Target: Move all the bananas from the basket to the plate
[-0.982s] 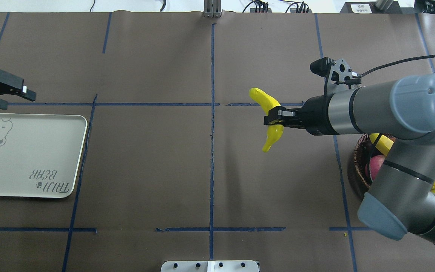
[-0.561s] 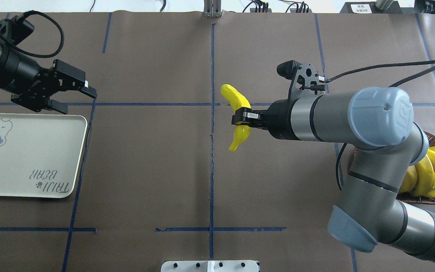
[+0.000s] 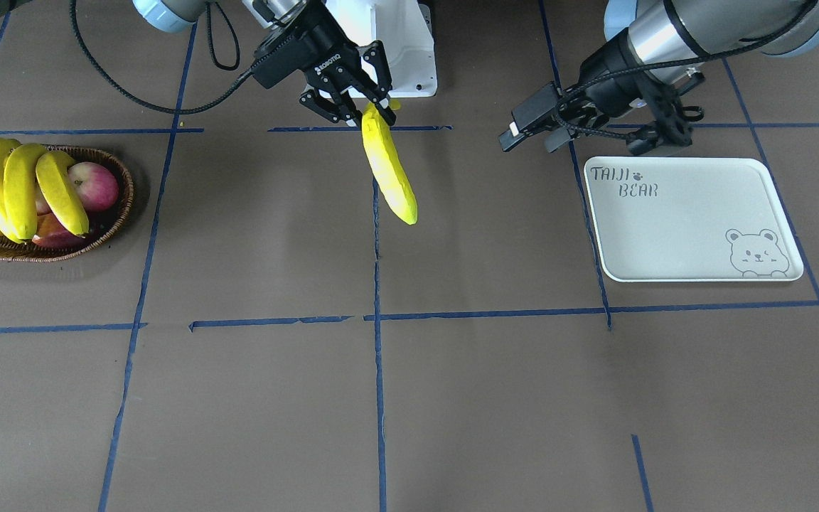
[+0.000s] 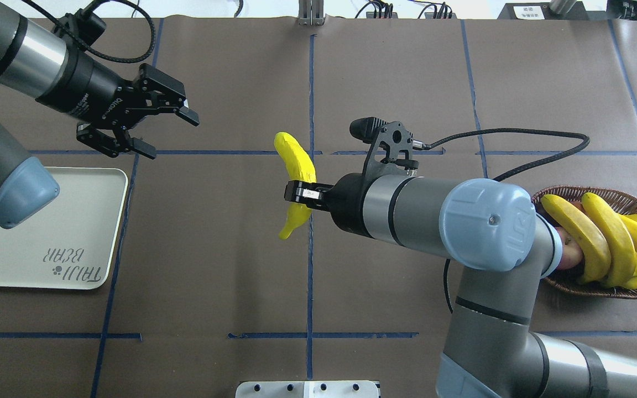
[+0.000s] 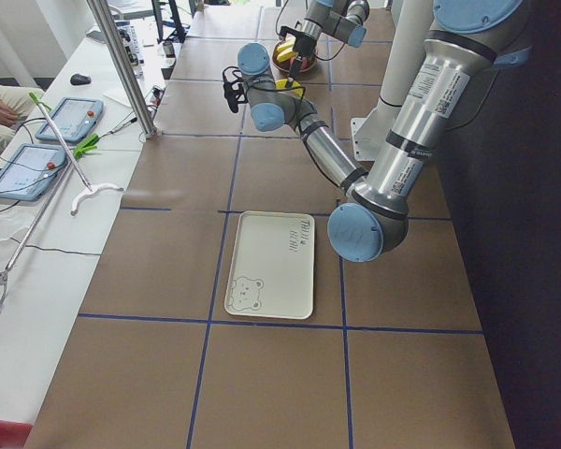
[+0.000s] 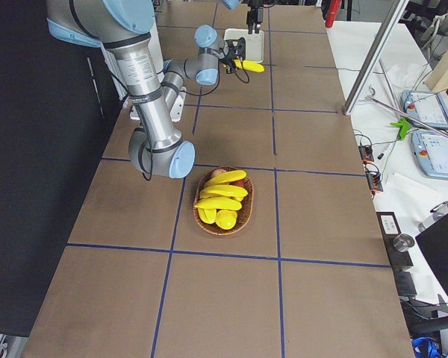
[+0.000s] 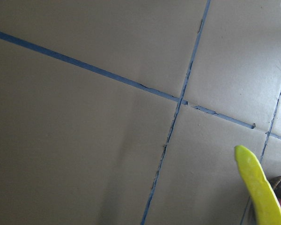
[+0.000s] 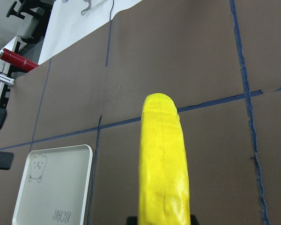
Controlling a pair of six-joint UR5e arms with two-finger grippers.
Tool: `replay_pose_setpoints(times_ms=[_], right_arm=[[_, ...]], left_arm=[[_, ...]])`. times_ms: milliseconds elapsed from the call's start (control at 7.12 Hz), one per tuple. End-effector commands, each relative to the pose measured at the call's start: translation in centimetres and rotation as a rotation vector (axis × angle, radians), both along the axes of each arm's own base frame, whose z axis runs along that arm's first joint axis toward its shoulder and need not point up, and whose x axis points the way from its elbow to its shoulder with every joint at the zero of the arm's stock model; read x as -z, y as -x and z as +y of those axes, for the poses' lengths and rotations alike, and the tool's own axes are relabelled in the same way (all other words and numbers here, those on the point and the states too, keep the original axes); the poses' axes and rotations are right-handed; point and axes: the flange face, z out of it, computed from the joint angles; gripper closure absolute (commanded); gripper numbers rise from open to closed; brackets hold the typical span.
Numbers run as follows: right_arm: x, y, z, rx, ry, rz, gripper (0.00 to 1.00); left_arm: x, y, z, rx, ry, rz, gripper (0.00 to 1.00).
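My right gripper is shut on one yellow banana and holds it above the table's middle, over the centre tape line. The held banana also shows in the front view, in the right wrist view and, as a tip, in the left wrist view. My left gripper is open and empty, in the air beyond the plate's far right corner. The white bear plate lies empty at the left. The wicker basket at the right holds several bananas.
Red apples and a smaller yellow fruit lie in the basket with the bananas. Blue tape lines cross the brown table. A white fixture sits at the near edge. The plate lies right of centre in the front view.
My right gripper has carried the banana left, from the right half to the centre line. My left arm has swung in from the left edge, rightward past the plate, its gripper still open.
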Motion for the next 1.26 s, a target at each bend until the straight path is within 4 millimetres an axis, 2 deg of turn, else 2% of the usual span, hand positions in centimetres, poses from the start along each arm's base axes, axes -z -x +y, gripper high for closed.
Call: replay_pose_setpoints(times_ms=[0, 140, 281, 421, 702, 842, 1123], right_arm=[[1.4, 1.4, 1.9, -0.072, 0.023, -0.042, 1.0], [1.8, 1.5, 1.8, -0.087, 0.02, -0.046, 1.0], [2.0, 1.7, 1.8, -0.085, 0.02, -0.048, 1.0], [2.1, 1.9, 2.0, -0.081, 0.018, -0.049, 0.99], [2.4, 2.3, 2.3, -0.073, 0.015, -0.05, 0.99], [2.4, 2.4, 2.4, -0.069, 0.01, -0.046, 0.97], [2.6, 2.4, 2.4, -0.069, 0.006, -0.047, 0.96]], left_arm=[[3.0, -4.1, 1.0, 0.096, 0.137, 0.015, 0.01], [3.7, -6.1, 2.0, 0.12, 0.182, 0.019, 0.01], [4.7, -7.4, 2.8, 0.116, 0.194, 0.029, 0.01], [5.5, -8.2, 2.8, 0.112, 0.209, 0.036, 0.01], [6.2, -10.6, 3.7, 0.11, 0.197, 0.034, 0.01], [6.0, -11.6, 3.9, 0.117, 0.195, 0.027, 0.01], [6.0, -12.0, 4.3, 0.111, 0.192, 0.028, 0.01]])
